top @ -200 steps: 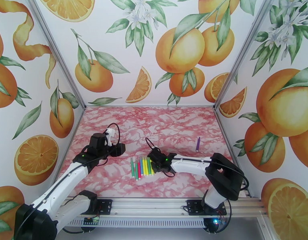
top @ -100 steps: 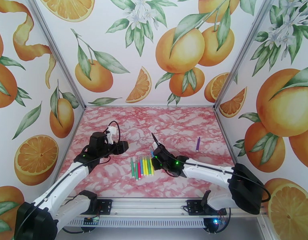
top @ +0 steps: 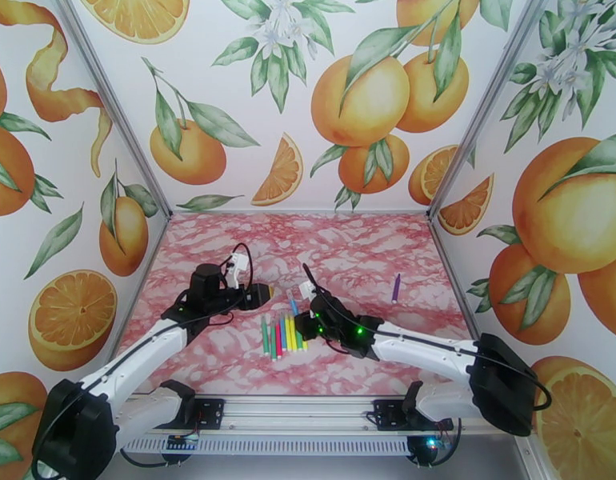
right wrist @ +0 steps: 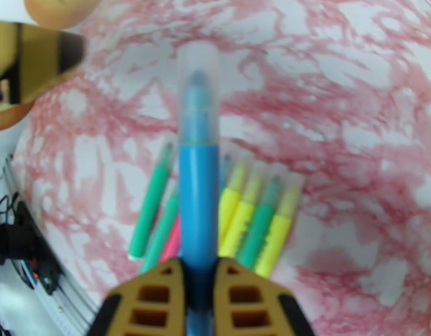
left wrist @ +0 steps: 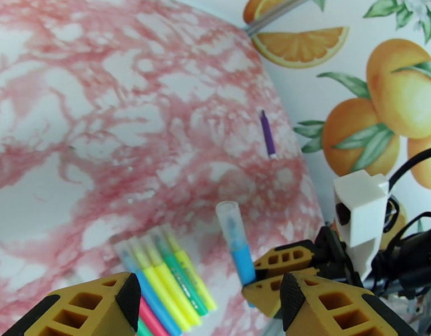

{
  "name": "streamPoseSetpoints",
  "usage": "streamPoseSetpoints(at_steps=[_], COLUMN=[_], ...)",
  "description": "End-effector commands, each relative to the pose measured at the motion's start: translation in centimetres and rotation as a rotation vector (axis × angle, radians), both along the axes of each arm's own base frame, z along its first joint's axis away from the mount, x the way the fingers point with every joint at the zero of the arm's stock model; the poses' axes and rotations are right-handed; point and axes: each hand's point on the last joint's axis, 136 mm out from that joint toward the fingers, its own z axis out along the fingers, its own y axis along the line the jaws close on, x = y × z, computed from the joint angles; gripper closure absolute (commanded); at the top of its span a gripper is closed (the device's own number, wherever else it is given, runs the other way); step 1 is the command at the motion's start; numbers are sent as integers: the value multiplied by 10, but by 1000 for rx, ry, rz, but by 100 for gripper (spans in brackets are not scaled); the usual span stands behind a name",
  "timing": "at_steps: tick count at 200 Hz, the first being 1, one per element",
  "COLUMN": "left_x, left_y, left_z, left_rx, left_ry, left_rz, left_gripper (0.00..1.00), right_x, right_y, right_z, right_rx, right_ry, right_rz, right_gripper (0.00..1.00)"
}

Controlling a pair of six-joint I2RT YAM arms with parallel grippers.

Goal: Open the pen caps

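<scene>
Holding one blue pen (right wrist: 198, 186) in the right gripper (right wrist: 198, 273), with its pen cap (right wrist: 198, 91) on.
Held item: jaws closed on the barrel, translucent cap pointing away, raised over the row. Other pens (top: 282, 334): green, pink, blue and yellow, side by side on the table (top: 348, 250), capped. One purple pen (top: 396, 288) lies well apart to the right. Second arm: left gripper (top: 258, 295) with jaws wide, near the held cap, holding nothing.

Blue pen up beside the row!
The right gripper (top: 303, 317) grips a blue pen (top: 293, 304) at 1 o'clock of the row of pens (top: 281, 334); the left gripper (top: 262, 295) hovers at 11 o'clock, and a purple pen (top: 396, 288) lies apart at 2 o'clock.
</scene>
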Motion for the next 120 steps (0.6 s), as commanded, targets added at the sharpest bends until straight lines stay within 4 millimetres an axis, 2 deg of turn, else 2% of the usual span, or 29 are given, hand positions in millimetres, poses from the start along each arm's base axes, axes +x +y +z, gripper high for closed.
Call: streamPoseSetpoints(at_steps=[1, 50, 120], left_x=[-2, -6, -4], left_y=[-15, -36, -45], left_z=[8, 8, 7], left_rx=[-48, -42, -31], left_ry=[-20, -15, -9], left_rz=[-47, -110, -117], left_gripper=[31, 33, 42], right_x=[-4, -8, -10], right_y=[17, 30, 35], right_z=[28, 45, 43], right_rx=[83, 119, 112], right_ry=[-61, -109, -107], right_rz=[54, 90, 109], right_gripper=[89, 89, 89])
